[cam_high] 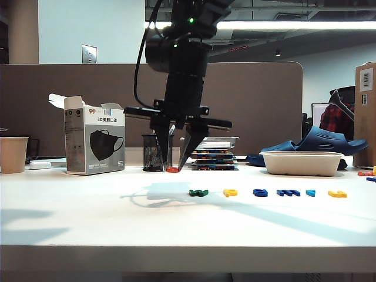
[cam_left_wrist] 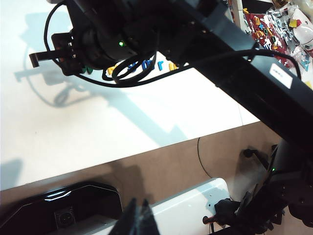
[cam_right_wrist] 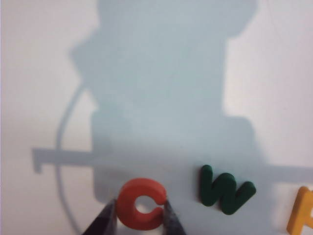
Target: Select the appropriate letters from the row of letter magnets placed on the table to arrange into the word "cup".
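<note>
A: White and bare, the surface [cam_high: 88,217] is running wide under an office partition, with a mask box [cam_high: 94,143] and a mesh pen cup [cam_high: 153,153] sitting behind the work area. Where is the right pincer [cam_right_wrist: 139,215] standing?

B: It is pointing straight down, and its two fingertips [cam_right_wrist: 103,220] are pressing on either side of the red "c" [cam_right_wrist: 141,203], so it is gripping that letter. In the exterior view the letter [cam_high: 172,170] is showing at the tips, above and behind the line of letters.

A: Which way is the "c" facing?

B: Its gap is opening toward the green letter [cam_right_wrist: 225,188], which is lying just beside it in the wrist view. The squeeze is crossing the ring, side to side.

A: And the other two letters?

B: Outward from the pincer, past the green one, the row of letter magnets [cam_high: 267,192] is stretching away in a single line. The near yellow letter [cam_high: 230,192] is lying just beyond the green, and the far yellow one [cam_high: 337,193] is ending the row, well apart. I cannot tell from here which is "u" and which is "p".

A: The left pincer [cam_left_wrist: 137,223]?

B: It is hanging off the surface's edge, well away; its fingers seem to be meeting, though I cannot tell for sure. The right arm is clearly nearer.
</note>
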You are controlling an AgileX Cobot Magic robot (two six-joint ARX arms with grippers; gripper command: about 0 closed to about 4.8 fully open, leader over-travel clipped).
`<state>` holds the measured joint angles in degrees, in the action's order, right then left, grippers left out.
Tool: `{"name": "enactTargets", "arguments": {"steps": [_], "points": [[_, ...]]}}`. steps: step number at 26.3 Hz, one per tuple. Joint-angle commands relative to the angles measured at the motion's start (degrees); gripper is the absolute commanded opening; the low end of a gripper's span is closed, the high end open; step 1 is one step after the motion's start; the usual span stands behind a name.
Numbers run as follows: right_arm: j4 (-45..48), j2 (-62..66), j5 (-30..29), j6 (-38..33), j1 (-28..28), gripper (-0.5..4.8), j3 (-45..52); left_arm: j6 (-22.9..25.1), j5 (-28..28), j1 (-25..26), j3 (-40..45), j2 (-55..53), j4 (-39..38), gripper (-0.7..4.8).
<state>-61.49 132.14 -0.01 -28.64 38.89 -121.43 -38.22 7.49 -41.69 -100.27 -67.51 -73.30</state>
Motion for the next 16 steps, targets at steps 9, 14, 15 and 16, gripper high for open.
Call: {"name": "enactTargets", "arguments": {"steps": [9, 14, 15, 16], "points": [[-9.57, -5.99, 7.37, -2.75, -0.94, 1.13, -0.11, 0.26, 0.07, -0.09, -0.13, 0.13, 0.33, -0.05], [-11.45, -9.62, 7.41, -2.67, -0.92, 1.13, -0.11, 0.26, 0.07, -0.09, -0.13, 0.13, 0.33, -0.05], [-11.91, -10.25, 7.41, -2.64, -0.92, 1.13, -0.11, 0.26, 0.07, -0.09, -0.13, 0.13, 0.31, -0.05], [-12.35, -10.95, 7.45, -2.56, -0.92, 1.13, -0.11, 0.26, 0.07, -0.09, -0.13, 0.13, 0.33, -0.05]]}}
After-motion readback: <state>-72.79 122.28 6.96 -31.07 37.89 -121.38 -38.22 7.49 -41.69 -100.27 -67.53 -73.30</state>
